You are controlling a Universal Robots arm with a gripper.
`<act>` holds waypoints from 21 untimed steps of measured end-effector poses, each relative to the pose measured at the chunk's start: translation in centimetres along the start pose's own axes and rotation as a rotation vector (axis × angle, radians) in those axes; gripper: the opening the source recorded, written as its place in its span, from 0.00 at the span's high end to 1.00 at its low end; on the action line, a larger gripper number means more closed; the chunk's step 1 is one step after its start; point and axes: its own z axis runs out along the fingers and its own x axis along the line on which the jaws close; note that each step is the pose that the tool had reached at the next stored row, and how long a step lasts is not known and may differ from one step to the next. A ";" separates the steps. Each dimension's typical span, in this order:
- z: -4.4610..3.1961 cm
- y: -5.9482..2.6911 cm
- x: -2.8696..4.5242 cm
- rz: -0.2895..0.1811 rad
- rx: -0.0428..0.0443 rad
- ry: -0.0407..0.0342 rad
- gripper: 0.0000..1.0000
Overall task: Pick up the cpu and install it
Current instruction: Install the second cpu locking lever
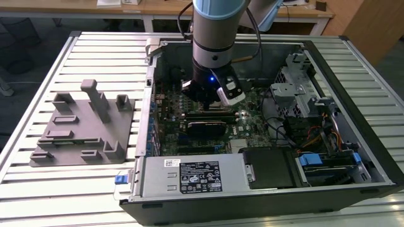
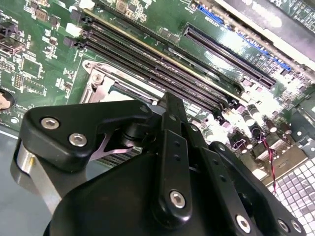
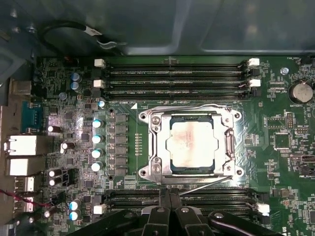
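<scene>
exterior view, slatted metal table [image 1: 94, 189], wooden desks [image 1: 158, 7]

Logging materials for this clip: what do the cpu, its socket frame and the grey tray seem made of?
The cpu: pale metal lid, matte with smudges. Socket frame: bright bare metal, likely steel, judging by its glints. Grey tray: probably matte plastic, uniform dull grey.

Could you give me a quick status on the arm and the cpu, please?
Pincer over motherboard, holding nothing. Cpu seated in socket, metal frame around it. Nothing in the way.
</scene>
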 end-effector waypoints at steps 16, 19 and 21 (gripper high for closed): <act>0.79 -0.64 0.26 0.000 -0.0520 0.0013 0.89; 0.81 -0.82 0.38 0.000 -0.0568 0.0015 0.89; 0.83 -0.89 0.43 -0.002 -0.0591 0.0019 0.89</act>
